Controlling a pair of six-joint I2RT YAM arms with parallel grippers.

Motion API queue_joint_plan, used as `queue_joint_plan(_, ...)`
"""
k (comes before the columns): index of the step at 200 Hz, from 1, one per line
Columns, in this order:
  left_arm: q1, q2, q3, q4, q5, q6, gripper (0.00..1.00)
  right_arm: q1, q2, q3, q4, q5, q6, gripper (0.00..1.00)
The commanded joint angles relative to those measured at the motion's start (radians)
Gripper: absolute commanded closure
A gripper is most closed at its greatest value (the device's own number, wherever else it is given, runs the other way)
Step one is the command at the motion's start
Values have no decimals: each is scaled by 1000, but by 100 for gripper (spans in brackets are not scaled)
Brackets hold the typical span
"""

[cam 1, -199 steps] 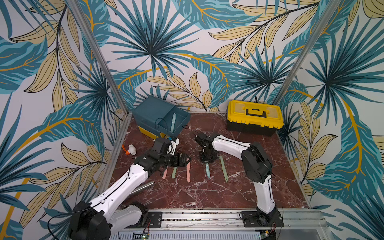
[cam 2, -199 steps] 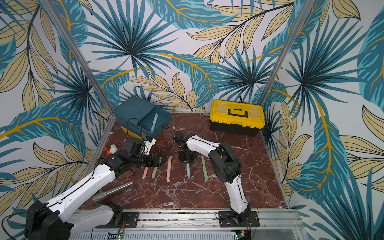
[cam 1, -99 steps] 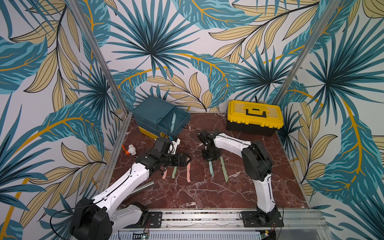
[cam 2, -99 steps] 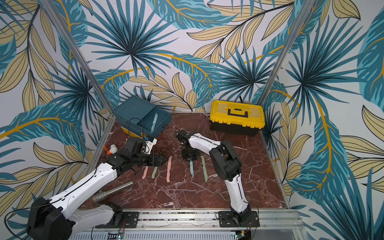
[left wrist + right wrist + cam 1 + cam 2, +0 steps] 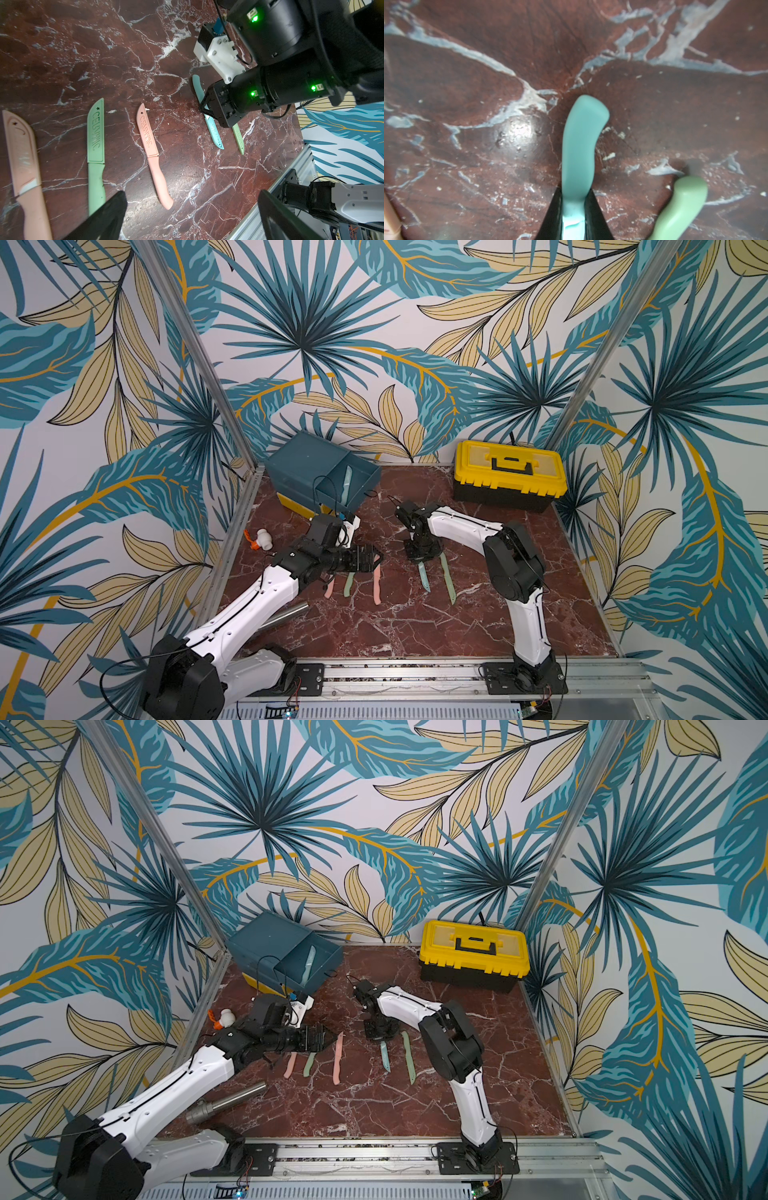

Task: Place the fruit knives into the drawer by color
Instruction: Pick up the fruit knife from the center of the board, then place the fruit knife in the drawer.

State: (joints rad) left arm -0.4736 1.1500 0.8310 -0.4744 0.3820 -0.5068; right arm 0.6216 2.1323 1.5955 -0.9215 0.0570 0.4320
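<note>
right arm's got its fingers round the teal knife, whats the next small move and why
Probably a short straight lift. The right gripper is shut on the teal knife, which looks to lie on the marble table close beside a green knife. Raising it clears both before carrying it to the open teal drawer, where a second teal knife already lies.

On the red marble surface (image 5: 415,635) lie a pink knife (image 5: 329,592), green knife (image 5: 348,585), second pink knife (image 5: 377,589), teal knife (image 5: 424,578) and second green knife (image 5: 448,580). The drawer (image 5: 299,464), yellow toolbox (image 5: 509,472) and steel cylinder (image 5: 226,1100) rest there too.
</note>
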Motion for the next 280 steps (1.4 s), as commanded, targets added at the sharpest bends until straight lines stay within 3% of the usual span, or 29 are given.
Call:
queue_joint_plan(1,-4,-13,-1,27,1,-7,0,-2,32,-49,10,30,-6,100)
queue_joint_plan(175,-14,-1,23,28,-30,1,0,-28,-150,2,-98,87,55,100)
queue_joint_plan(207,-14,16,49,9,-38,30,0,-49,-153,8,-138,-14,180,100)
queue_joint_plan(255,-14,29,97,-25,-25,130,0,-94,-186,-41,-40,-295,417,100)
queue_joint_plan(280,-15,26,159,-100,-48,201,0,-93,-195,21,-27,-355,453,100)
